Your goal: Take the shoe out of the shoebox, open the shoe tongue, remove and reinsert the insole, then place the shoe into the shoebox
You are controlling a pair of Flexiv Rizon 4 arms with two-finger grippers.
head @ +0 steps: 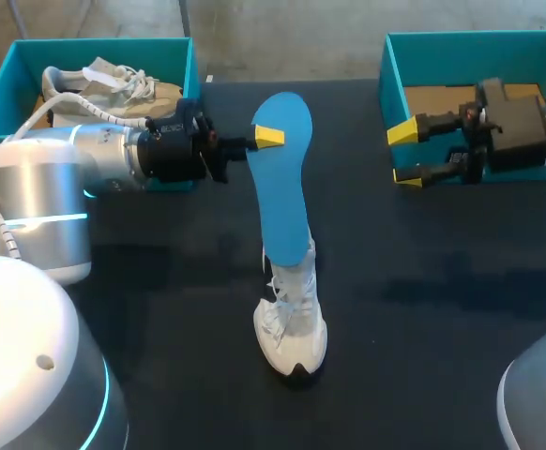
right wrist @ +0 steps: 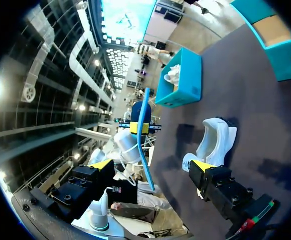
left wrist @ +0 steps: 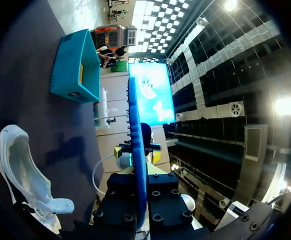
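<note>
A white shoe (head: 292, 323) stands on the black table near the middle, toe toward the front edge. My left gripper (head: 265, 137) is shut on the edge of a blue insole (head: 282, 178), held up off the table. In the head view the insole's lower end overlaps the shoe's collar. In the right wrist view the insole (right wrist: 144, 135) hangs apart from the shoe (right wrist: 215, 140). The left wrist view shows the insole (left wrist: 137, 145) edge-on between the fingers of my left gripper (left wrist: 138, 192), with the shoe (left wrist: 23, 170) off to the side. My right gripper (head: 405, 155) stands open at the right shoebox's (head: 390, 89) near wall, holding nothing.
A second teal shoebox (head: 190, 70) at the back left holds a beige shoe (head: 113, 86), and my left arm lies along its front. The right shoebox shows a bare cardboard floor (head: 442, 98). Black table surface runs around the white shoe.
</note>
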